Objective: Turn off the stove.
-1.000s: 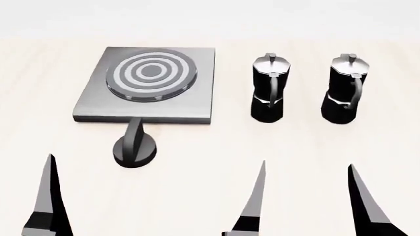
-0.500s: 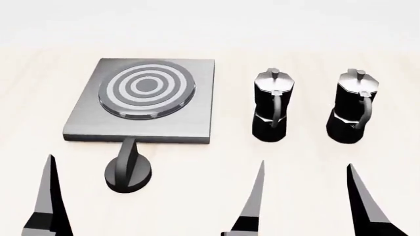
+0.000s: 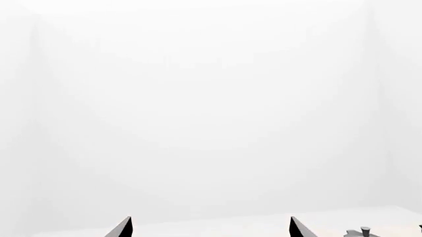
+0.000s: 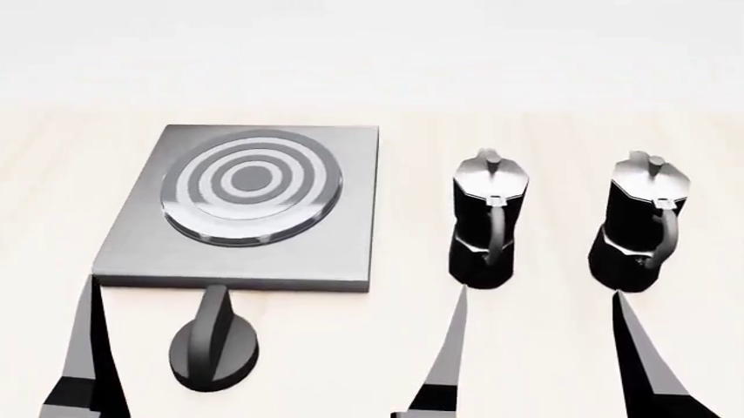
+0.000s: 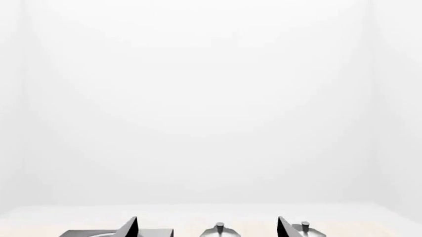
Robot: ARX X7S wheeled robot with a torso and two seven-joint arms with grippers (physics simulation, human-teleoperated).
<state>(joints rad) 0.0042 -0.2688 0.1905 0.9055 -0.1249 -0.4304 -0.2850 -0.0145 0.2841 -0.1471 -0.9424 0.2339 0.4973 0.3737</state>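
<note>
The stove (image 4: 337, 235) is a flat grey metal plate with a ringed round burner (image 4: 251, 183), lying left of centre in the head view. Its black ridged knob (image 4: 214, 350) stands separately on the table just in front of the plate. My left gripper (image 3: 209, 221) is open and empty; one of its fingers (image 4: 89, 348) rises left of the knob, apart from it. My right gripper (image 4: 541, 296) is open and empty, in front of two moka pots. An edge of the stove (image 5: 82, 233) shows in the right wrist view.
Two black-and-silver moka pots (image 4: 486, 222) (image 4: 639, 225) stand upright to the right of the stove on the pale wooden table (image 4: 348, 348). Their lids (image 5: 219, 229) (image 5: 303, 227) peek into the right wrist view. A white wall lies behind.
In the head view the stove, knob and pots have slid lower and look nearer. Both grippers keep the same place in the frame, still open.
</note>
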